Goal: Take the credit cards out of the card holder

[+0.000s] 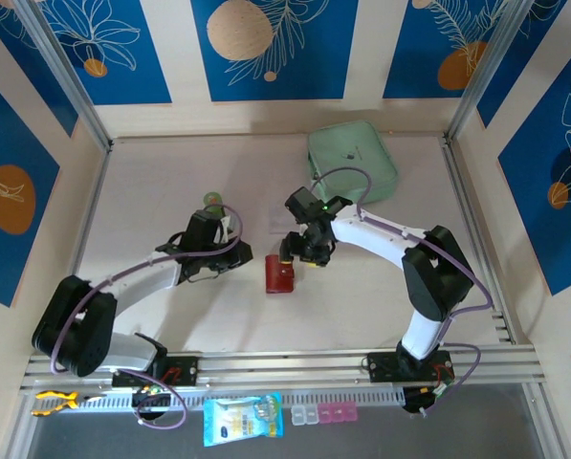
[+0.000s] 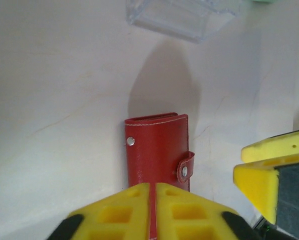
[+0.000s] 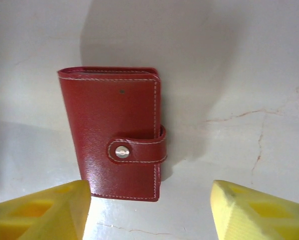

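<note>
The card holder (image 3: 109, 115) is lying flat and closed on the tabletop (image 3: 249, 65). Its snap tab (image 3: 136, 150) is buttoned down, so the credit cards are presumably sitting inside, hidden by the cover.

The right end effector (image 3: 149, 187) is hovering with its fingers spread, one on each side of the wallet's edge and touching nothing. The left end effector (image 2: 152, 190) is pressing its fingers together above one end of the wallet, apparently pinching nothing. Only a sliver of red is showing through the seam.

The wallet is looking light, glossy and pliable, so it is probably going to slide or flop if nudged. Pinning the cover with one arm and hooking the tab's free end looks like the sensible hold. The cards are likely stiff, thin and snug in their sleeves, best taken by an exposed edge.
</note>
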Motion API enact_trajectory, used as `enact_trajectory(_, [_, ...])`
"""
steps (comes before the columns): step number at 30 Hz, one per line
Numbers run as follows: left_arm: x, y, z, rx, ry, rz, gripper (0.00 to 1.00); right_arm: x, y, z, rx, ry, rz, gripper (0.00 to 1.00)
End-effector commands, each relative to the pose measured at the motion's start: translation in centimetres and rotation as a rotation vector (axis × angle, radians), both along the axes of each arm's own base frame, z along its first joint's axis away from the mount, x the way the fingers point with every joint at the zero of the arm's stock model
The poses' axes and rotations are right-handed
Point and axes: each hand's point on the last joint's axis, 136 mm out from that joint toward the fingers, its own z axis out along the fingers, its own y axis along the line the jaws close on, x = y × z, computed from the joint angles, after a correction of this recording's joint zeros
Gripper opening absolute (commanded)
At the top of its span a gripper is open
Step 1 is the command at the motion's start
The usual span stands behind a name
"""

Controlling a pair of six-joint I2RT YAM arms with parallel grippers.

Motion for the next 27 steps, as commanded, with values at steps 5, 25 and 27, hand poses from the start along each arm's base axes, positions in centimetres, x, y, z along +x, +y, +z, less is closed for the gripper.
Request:
enact_trajectory(5, [-0.7,-2.6,-0.6,-0.075,0.030,-0.051,0.00,-1.1,0.7,-0.3,-0.001,0.014,0.044,0.48])
enact_trajectory(25, [-2.3,-4.3,-4.0,-0.143,0.125,-0.066,0.00,-0.9,3.1,-2.8,-0.180,0.037,0.130,0.37])
enact_trajectory(27, [-2.4,-4.1,-4.3,-0.132,0.136,-0.063,0.00,-0.8,3.2,-2.9,-0.186,0.036,0.132,0.37])
